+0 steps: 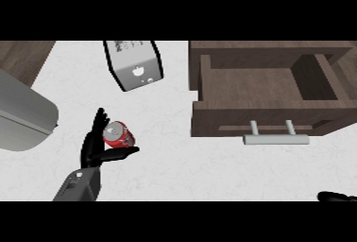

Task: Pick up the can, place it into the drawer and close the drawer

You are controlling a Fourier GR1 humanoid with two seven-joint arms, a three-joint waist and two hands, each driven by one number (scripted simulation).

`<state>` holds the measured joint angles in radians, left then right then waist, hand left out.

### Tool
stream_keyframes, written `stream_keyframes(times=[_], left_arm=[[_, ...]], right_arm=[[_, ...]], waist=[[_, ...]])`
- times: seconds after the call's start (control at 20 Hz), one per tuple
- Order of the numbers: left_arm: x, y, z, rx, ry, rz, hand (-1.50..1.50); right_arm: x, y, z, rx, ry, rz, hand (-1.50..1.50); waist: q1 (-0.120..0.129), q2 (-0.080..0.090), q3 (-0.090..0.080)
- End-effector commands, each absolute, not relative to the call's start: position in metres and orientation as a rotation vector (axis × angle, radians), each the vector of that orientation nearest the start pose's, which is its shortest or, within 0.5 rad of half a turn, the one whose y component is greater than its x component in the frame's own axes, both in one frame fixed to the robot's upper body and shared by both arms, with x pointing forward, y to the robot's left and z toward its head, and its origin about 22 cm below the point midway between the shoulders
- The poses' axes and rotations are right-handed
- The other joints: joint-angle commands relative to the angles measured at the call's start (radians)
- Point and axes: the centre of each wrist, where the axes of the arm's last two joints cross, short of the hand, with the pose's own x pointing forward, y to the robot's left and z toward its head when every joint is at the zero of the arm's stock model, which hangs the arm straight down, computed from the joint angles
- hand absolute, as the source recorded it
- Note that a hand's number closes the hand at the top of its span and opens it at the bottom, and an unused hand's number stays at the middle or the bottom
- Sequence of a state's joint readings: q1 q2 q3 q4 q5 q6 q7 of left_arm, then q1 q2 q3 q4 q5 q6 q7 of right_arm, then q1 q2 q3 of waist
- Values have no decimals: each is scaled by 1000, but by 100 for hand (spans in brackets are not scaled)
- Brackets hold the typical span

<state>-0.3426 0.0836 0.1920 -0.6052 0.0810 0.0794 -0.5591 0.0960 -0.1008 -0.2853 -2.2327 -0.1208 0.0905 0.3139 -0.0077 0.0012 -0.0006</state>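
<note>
The left hand [93,147] is spread around the can [118,134] near the counter's [209,165] left part. Its fingers [99,120] stand straight along the can's left side and the thumb [124,151] reaches around its near side. It brackets the can and does not look clamped on it yet. The can stands upright, and whether it rests on the counter or is carried cannot be told.

To do the pick well, the fingers should curl over the can's round body while the thumb closes from the opposite side, so the can cannot slide out towards the right. Once lifted, it needs to travel right and towards the far edge, clearing the front wall of the drawer [265,120], which stands pulled open at the counter's far right with its handle [275,139] facing the near edge.

The right hand [335,196] barely shows at the near right corner, and its state cannot be told.

The can is red with white markings too small to read. A box-shaped device [136,64] towards the far edge bears a white apple-shaped logo and some unreadable lines of print. A grey appliance [21,118] sits at the left edge.
</note>
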Motion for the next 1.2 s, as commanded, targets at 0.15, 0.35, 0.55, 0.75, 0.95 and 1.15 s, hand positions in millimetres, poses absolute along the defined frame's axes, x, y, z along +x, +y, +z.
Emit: stream_keyframes(times=[0.15, 0.35, 0.55, 0.75, 0.95, 1.15], left_arm=[[288, 253, -134, 46, -1500, 79, 150], [300, 256, -122, -32, -1515, 74, 150], [301, 230, -130, -67, -1527, 96, 150], [318, 247, -115, -41, -1570, 92, 150], [330, 226, -110, -25, -1566, 85, 150], [340, 215, -102, -63, -1628, 143, 150]], right_arm=[[160, -306, 132, -213, -1851, -93, -150], [168, -294, 146, -220, -1853, -61, -150], [162, -296, 133, -249, -1843, -43, -150], [175, -299, 142, -261, -1857, -49, -150], [158, -283, 141, -222, -1876, -52, -150], [172, -294, 135, -242, -1867, -52, -150]], waist=[[-7, 2, 0], [0, 0, 0], [-6, 1, 0], [-5, 2, 0], [-15, 5, -1], [-12, 6, -1]])
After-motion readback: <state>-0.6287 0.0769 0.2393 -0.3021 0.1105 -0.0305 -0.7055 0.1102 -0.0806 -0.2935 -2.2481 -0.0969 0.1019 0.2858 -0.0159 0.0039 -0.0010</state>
